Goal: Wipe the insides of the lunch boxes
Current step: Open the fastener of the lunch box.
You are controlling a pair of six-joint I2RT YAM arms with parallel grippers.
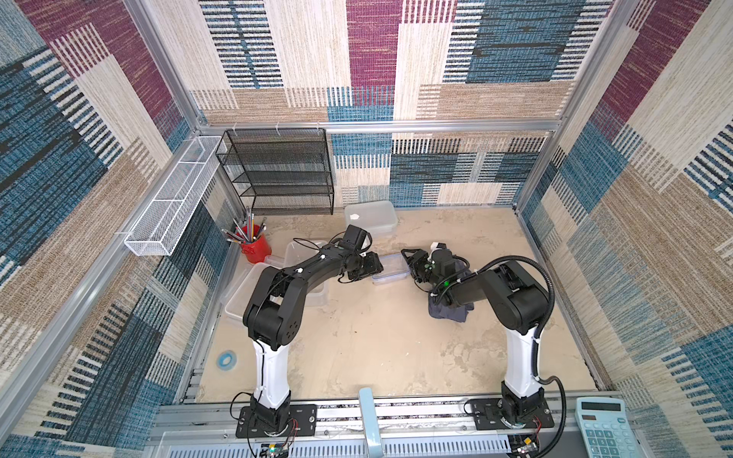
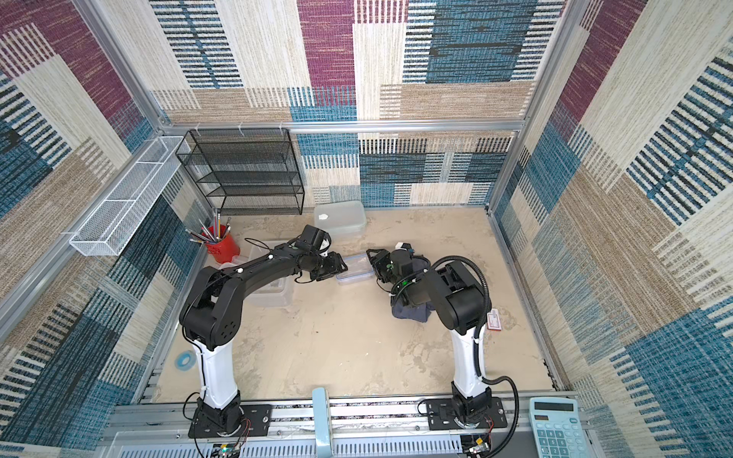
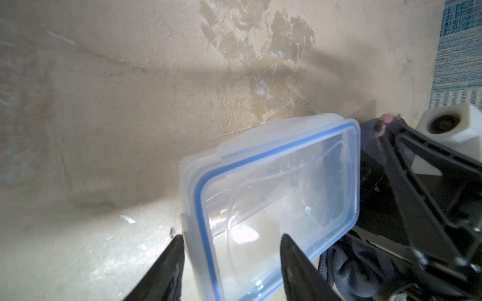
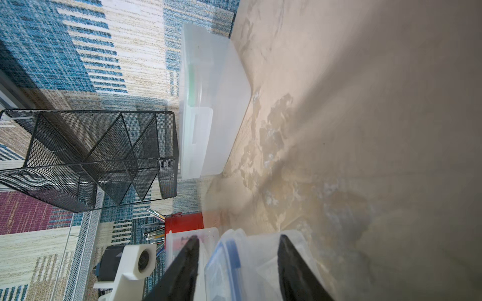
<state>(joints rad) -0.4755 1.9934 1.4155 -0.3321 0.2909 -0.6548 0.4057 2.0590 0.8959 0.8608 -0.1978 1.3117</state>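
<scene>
Straddling rim of translucent blue-rimmed tub (image 3: 273,182), left gripper (image 3: 231,235) half-open, right gripper (image 4: 238,237) flanking it, grip unclear

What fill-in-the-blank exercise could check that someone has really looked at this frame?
1. The small lunch box has a ____ rim.
2. The cup of pencils is ____.
3. The grey-blue cloth lies beneath the robot's ____ arm.
4. The mesh rack with shelves at the back wall is ____.

Missing words: blue; red; right; black.
</scene>
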